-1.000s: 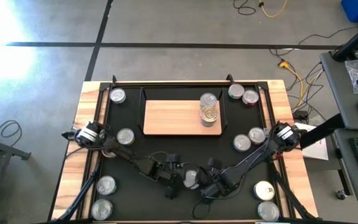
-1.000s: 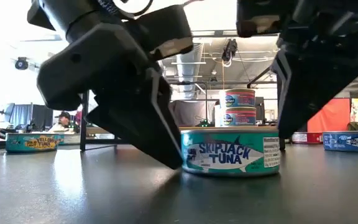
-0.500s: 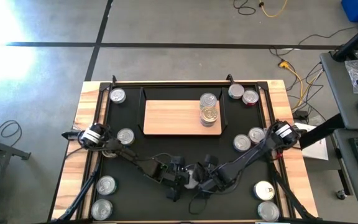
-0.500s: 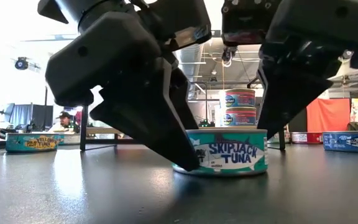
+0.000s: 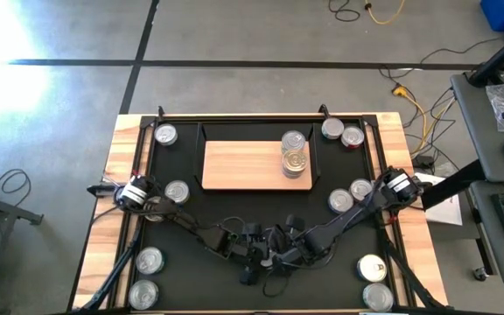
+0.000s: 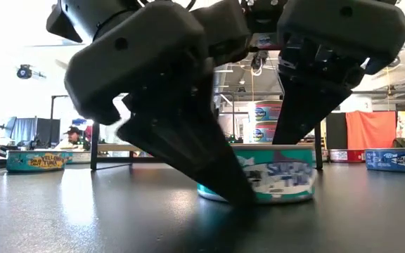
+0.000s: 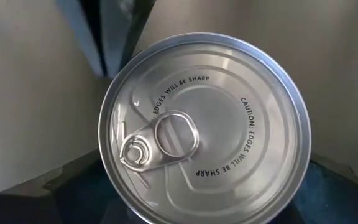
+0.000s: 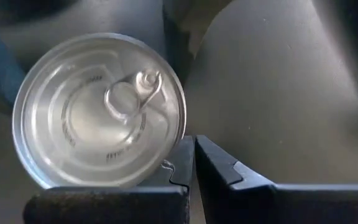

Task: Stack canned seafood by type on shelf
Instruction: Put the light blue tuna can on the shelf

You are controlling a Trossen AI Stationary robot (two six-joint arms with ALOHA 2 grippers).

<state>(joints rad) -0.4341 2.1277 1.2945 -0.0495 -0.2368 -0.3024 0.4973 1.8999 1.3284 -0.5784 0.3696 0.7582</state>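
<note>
Black mat on a wood table, board shelf at its middle. 2 cans stacked on the shelf's right end. Near edge, well below the shelf: teal tuna can. Left gripper fingers spread wide astride it. Right gripper fingers pressed together, tips touching the can's rim.

tuna can upright on mat, silver top | shelf: two-can stack at right end

Silver-topped can with teal sides and dark blue lettering — black mat, pale wood shelf, dark grippers either side.
</note>
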